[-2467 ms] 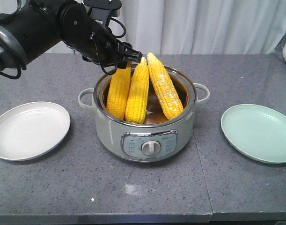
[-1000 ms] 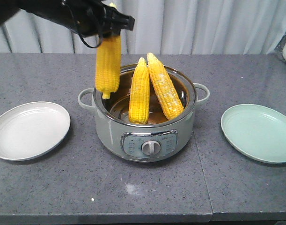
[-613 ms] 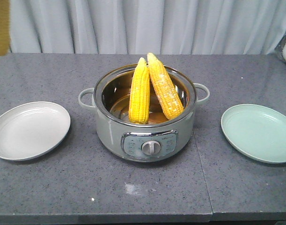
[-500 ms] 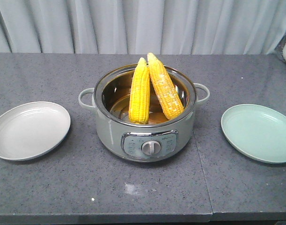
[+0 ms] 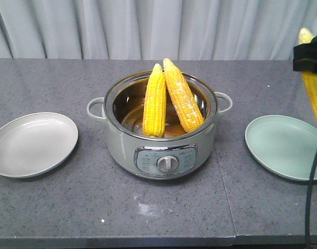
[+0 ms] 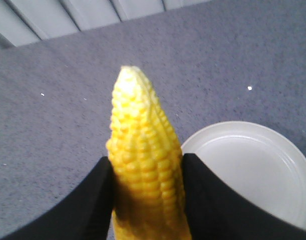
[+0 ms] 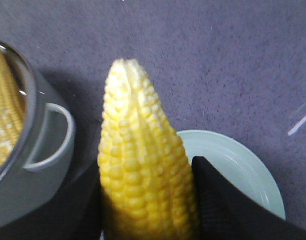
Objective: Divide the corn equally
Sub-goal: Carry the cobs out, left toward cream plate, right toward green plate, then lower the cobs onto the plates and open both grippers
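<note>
A cob (image 7: 142,125) is being held vertically by the right pincer (image 7: 145,172) above the green plate (image 7: 243,165); another cob (image 6: 137,115) by the left pincer (image 6: 147,160).

The corn (image 5: 154,101) is bright yellow, the pot (image 5: 122,148) sage-grey, one plate (image 5: 33,142) off-white, the other plate (image 5: 283,145) mint.

Mock kitchen setup: grey stone countertop (image 5: 54,207), pale curtain backdrop (image 5: 96,28), electric cooker (image 5: 122,150), white plate (image 5: 33,145), green plate (image 5: 283,148)
</note>
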Controlling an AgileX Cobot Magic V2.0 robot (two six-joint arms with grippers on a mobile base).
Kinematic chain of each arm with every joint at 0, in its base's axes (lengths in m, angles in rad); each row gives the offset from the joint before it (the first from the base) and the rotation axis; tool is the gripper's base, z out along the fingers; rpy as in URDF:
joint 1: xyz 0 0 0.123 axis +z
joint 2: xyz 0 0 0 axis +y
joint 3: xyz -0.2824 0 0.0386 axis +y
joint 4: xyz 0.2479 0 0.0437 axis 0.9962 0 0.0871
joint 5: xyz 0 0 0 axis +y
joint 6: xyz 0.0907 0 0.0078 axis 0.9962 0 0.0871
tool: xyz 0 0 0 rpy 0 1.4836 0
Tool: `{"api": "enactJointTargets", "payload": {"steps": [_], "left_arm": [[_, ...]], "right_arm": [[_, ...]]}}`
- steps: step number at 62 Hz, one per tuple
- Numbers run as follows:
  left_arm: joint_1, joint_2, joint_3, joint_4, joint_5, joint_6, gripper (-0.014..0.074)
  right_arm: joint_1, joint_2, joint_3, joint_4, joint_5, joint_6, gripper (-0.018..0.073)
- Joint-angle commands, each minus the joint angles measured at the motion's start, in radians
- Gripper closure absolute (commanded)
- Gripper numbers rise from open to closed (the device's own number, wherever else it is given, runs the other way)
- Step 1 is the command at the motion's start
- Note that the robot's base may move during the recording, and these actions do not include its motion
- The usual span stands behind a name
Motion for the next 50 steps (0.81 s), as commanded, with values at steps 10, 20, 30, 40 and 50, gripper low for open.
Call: {"api": "enactJointTargets", "payload": {"steps": [10, 20, 30, 40, 50], "left_arm": [[0.059, -0.026, 0.162, -0.091, -0.26, -0.004, 0.0604], [0.094, -0.023, 0.219, -0.145, -0.319, -0.004, 0.0604], [0.112, 0.015, 0.225, -0.172, -0.313, -0.003, 0.0604], [0.112, 0.05, 0.225, -0.198, -0.309, -0.003, 0.0604], [0.112, 0.068, 0.223, -0.217, -0.317, -0.003, 0.0604]], "right_arm": [[-0.007, 0.181, -0.025, -0.025, -0.047, 0.011, 0.0564], [-0.007, 0.294, -0.025, -0.056, -0.024, 0.011, 0.0559], [-0.007, 0.355, -0.025, -0.094, -0.018, 0.011, 0.0524], [-0.007, 0.36, -0.025, -0.1, -0.023, 0.007, 0.0403], [-0.007, 0.36, -0.025, -0.118, -0.028, 0.008, 0.0208]]}}
